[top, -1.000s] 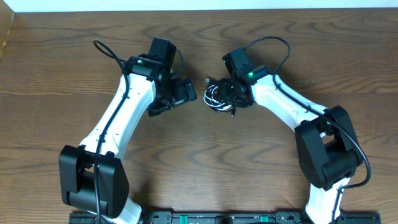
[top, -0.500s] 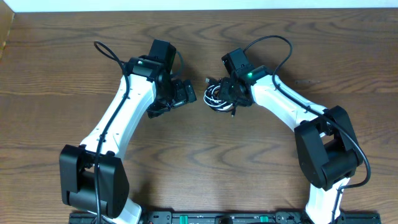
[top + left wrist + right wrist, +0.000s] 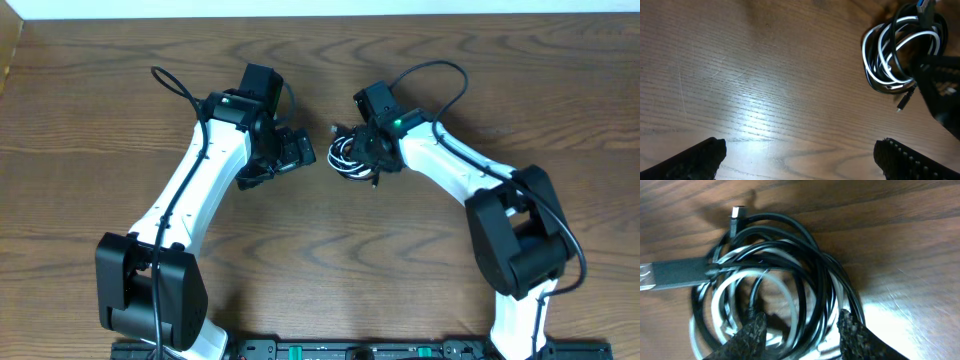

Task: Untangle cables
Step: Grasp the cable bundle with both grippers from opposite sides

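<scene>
The white-and-black left arm (image 3: 200,185) stretches forward, its black two-finger left gripper (image 3: 799,156) spread wide, while the matching right arm (image 3: 452,170) angles inward, its black right gripper (image 3: 802,330) lowered with fingers parted

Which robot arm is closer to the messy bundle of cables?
Right. The right end effector is over the cables, fingers straddling strands; the left end effector is beside them, bare table between.

Cables (image 3: 350,155) black and white; table (image 3: 320,280) brown (dark wood grain)
</scene>
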Controlling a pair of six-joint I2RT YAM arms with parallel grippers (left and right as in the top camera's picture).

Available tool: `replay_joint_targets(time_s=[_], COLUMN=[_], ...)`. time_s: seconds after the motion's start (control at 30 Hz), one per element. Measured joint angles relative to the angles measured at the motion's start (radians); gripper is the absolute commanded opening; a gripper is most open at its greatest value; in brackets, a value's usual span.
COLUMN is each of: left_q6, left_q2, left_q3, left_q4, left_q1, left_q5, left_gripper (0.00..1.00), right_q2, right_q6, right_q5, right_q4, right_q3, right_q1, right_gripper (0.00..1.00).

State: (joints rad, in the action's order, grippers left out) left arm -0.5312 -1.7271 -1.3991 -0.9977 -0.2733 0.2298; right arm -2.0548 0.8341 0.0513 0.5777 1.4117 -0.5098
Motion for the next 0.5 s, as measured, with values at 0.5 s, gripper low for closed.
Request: replay_joint_targets(time_s=[0.5], left_q6=[0.000], left_q2=[0.000], left_q3=[0.000], left_q4=[0.000], left_q1=[0.000], left_q5=[0.000], left_gripper=[1.00], right_q2=[0.028], right_q6=[-0.067], right_q5=[0.081], right_q4=[0.009], right_q3=[-0.001], right_q1=[0.001], right_gripper=[0.01])
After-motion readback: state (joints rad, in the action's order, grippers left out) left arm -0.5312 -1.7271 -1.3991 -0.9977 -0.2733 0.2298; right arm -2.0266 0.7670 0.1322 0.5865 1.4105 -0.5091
